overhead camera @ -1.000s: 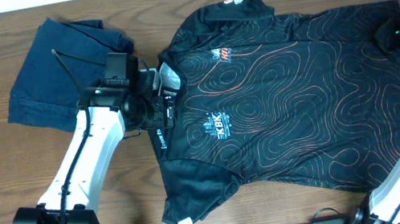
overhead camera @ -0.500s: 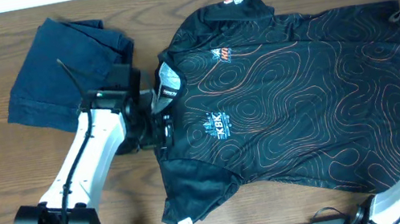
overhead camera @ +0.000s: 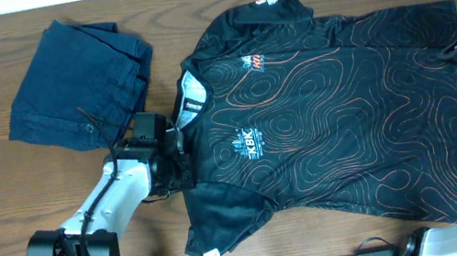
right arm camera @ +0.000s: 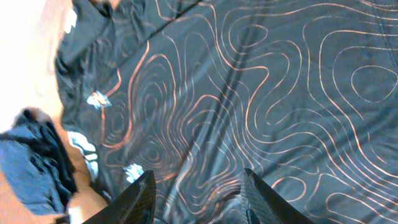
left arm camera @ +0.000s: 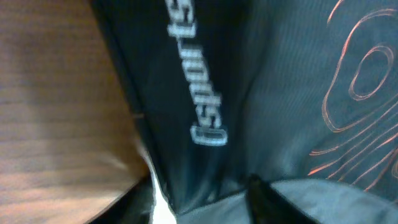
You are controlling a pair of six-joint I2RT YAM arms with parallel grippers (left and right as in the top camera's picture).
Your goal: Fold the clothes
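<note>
At grasp stage, no fold yet. Seeing jersey [overhead camera: 321, 122] spread flat just right of denim garment [overhead camera: 72, 80]. Can't tell whether left gripper [overhead camera: 176, 148], on denim-side edge, has bitten. Right gripper [right arm camera: 198, 179] over far edge, fingers apart. Next: need secure pinches, then lift.

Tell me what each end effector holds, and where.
Right end effector: nothing, open above the black orange-lined jersey. Left end effector sits at its shoulder edge; grip cannot be told.
</note>
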